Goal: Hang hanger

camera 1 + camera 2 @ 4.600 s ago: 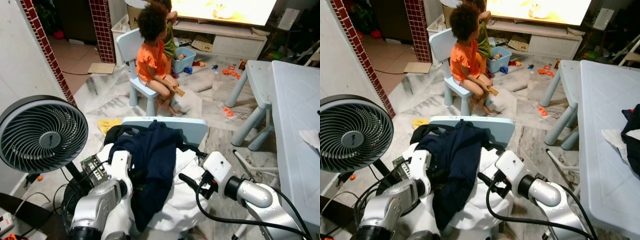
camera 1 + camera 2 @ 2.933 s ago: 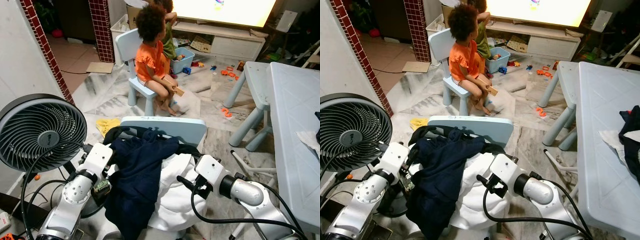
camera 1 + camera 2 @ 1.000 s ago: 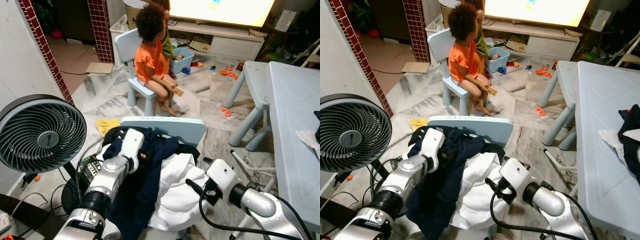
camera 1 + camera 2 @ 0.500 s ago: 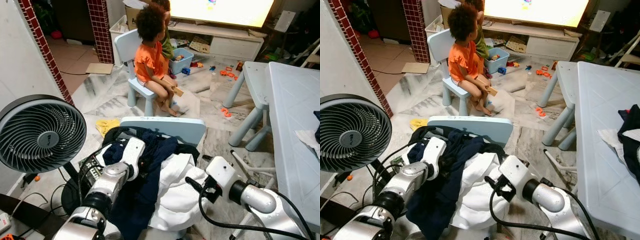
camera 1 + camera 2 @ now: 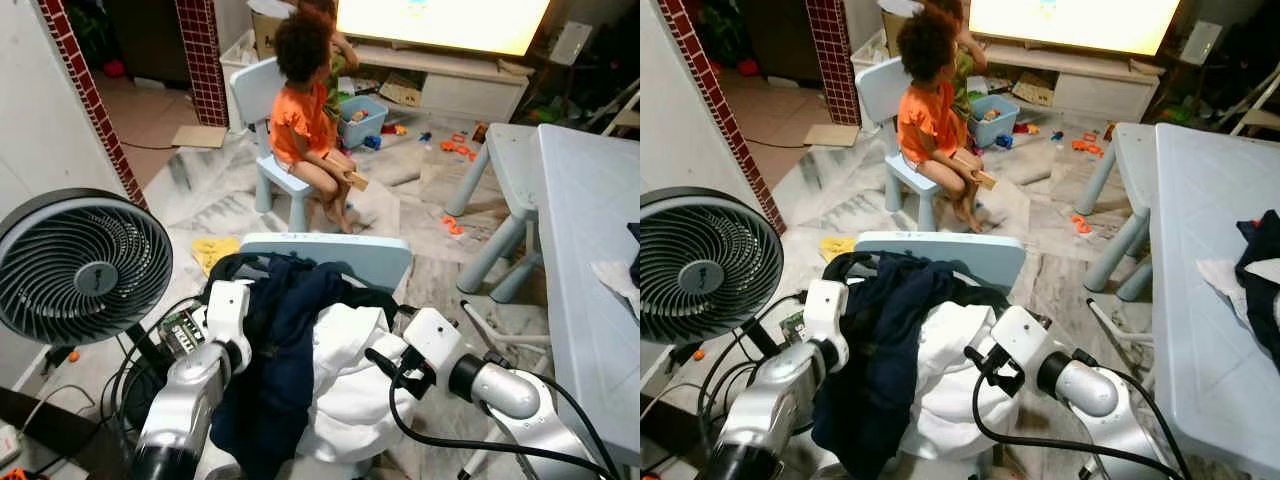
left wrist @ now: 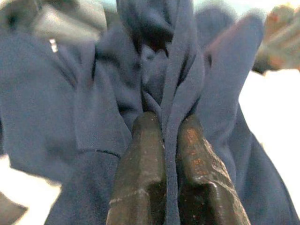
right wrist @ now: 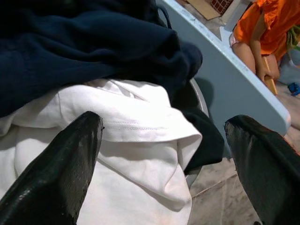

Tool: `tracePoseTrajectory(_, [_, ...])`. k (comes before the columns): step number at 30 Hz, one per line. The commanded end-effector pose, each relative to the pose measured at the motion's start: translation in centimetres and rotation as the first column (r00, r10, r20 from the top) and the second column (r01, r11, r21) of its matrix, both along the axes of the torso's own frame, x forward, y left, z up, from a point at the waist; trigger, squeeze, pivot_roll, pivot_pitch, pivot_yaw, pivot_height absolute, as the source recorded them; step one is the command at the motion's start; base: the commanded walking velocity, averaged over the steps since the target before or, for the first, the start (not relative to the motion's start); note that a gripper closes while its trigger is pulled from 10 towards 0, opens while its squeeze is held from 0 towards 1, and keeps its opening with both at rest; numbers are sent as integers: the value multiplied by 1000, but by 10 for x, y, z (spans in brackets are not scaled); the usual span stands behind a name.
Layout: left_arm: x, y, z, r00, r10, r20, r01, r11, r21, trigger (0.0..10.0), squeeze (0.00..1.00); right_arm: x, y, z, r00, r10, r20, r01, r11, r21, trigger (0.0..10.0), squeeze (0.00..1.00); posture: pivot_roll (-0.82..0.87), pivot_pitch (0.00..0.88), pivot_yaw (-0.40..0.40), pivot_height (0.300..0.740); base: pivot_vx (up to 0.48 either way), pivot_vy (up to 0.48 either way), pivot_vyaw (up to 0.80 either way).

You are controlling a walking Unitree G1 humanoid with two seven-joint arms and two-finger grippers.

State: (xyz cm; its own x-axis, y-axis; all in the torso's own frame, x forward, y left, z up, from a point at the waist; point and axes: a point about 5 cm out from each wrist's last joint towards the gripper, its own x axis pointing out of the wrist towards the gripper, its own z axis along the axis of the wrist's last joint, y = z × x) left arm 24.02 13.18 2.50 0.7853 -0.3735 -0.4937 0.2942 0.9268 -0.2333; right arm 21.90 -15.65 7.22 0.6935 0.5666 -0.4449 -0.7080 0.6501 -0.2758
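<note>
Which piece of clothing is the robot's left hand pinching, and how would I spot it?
Find the pale blue chair right in front of the robot, piled with laundry. The left gripper is shut on the dark navy garment draped over the pile's left and top. Its neighbour, the shirt by the open right gripper, is white.

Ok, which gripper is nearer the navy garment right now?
Left. The left gripper is shut on a fold of the navy garment. The right gripper hangs open beside the white garment, with the navy cloth just beyond it.
</note>
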Motion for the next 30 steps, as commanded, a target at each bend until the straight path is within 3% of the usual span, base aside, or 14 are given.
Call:
tracePoseTrajectory(1, [-14,1,-2,997,-54,-59,54,999,-4,0,0,3,-2,1,1000,-2,11,2,1000,-7,10000,0,-65,0,-33,740,0,0,0])
tracePoseTrajectory(7, [-53,12,3,955,-244,-171,247,969,-1,0,0,6,1,-2,1000,1,17,-1,1000,-5,10000,0,-40,0,-28,740,0,0,0])
tracePoseTrajectory(9, [-57,18,3,949,-257,-182,264,964,17,0,0,7,2,-2,1000,3,18,-3,1000,-5,10000,0,-40,0,-28,740,0,0,0])
tracePoseTrajectory(13, [-74,44,1,931,-255,-261,286,955,85,0,0,8,4,-4,1000,12,21,-12,1000,-4,10000,0,-31,0,-24,740,0,0,0])
tracePoseTrajectory(14, [-82,53,-6,921,-248,-299,292,950,109,0,0,9,6,-5,1000,14,22,-13,1000,-2,10000,0,-15,0,-20,740,0,0,0])
tracePoseTrajectory(17, [-91,59,-17,903,-259,-344,317,941,122,0,0,10,8,-6,1000,16,24,-16,1000,0,10000,0,-11,0,-22,740,0,0,0])
tracePoseTrajectory(18, [-97,61,-32,881,-280,-382,354,925,138,0,0,10,9,-6,999,20,26,-20,1000,2,10000,0,-10,0,-24,740,0,0,0])
tracePoseTrajectory(20, [-97,63,-41,877,-279,-390,364,917,163,0,0,11,10,-6,999,22,28,-22,1000,2,10000,0,-10,0,-24,740,0,0,0])
tracePoseTrajectory(24, [-78,73,-68,901,-225,-372,354,876,328,78,0,14,11,-5,999,32,39,-32,999,-3,10000,0,-10,0,-32,740,0,0,0])
tracePoseTrajectory(25, [-78,73,-68,901,-225,-372,354,876,328,78,0,14,11,-5,999,32,39,-32,999,-3,10000,0,-10,0,-32,740,0,0,0])
tracePoseTrajectory(26, [-74,74,-70,906,-219,-363,351,867,353,1843,0,15,10,-5,999,31,41,-31,1000,-5,10000,0,-9,0,-35,740,0,0,0])
tracePoseTrajectory(27, [-71,75,-73,917,-202,-344,331,866,375,0,0,17,9,-4,999,28,47,-27,1000,-8,10000,0,-9,0,-37,740,0,0,0])
tracePoseTrajectory(30, [-60,87,-69,941,-175,-291,280,884,375,0,0,20,8,-3,998,22,56,-21,1000,-9,10000,0,-10,0,-37,740,0,0,0])
